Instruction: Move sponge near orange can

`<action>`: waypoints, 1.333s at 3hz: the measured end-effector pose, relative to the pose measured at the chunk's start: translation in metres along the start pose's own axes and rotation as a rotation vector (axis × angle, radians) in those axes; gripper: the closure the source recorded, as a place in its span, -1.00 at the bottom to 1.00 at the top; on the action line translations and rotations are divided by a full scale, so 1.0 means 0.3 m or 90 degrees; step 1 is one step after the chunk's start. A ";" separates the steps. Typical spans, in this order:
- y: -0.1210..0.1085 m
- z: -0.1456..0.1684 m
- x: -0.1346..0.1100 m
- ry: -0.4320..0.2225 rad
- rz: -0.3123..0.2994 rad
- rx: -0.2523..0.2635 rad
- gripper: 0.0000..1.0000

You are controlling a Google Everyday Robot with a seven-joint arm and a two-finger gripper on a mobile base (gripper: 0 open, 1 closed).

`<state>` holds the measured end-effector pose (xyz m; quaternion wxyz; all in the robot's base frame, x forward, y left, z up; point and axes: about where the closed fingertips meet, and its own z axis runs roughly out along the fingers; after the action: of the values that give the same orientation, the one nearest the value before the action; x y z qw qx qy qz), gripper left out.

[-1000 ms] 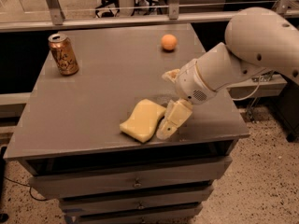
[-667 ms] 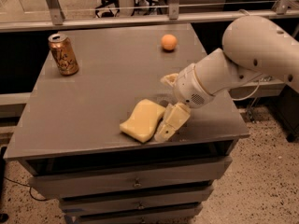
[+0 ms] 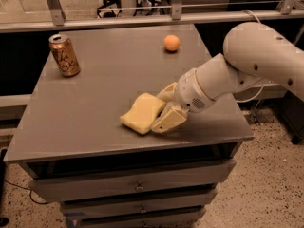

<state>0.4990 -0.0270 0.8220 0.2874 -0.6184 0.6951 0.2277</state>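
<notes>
Speckled flooring (image 3: 270,184) is seen around a grey cabinet whose drawers (image 3: 137,188) face the near side and whose flat worktop (image 3: 95,108) carries all the objects, with a metal rail (image 3: 142,20) running across behind it. At the far left corner of the worktop the orange can (image 3: 64,55) is stood upright, its silver rim uppermost and dark script visible on its side. A small orange ball (image 3: 172,42) is placed at the far edge, right of centre, well apart from the can. The sponge (image 3: 140,113) is laid flat toward the near edge, slightly right of centre, well apart from both the can and the ball. The white arm (image 3: 256,56) is extended in from the right, and the gripper (image 3: 162,109) is held low at the sponge's right end. Its cream fingers (image 3: 168,119) are spread apart, one on the near side touching the sponge and one at the far side, with the sponge's right end between them; a firm squeeze cannot be made out.
</notes>
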 end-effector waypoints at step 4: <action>-0.043 -0.073 0.000 0.034 0.003 0.018 1.00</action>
<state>0.5091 -0.0435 0.8385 0.2765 -0.6187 0.7071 0.2020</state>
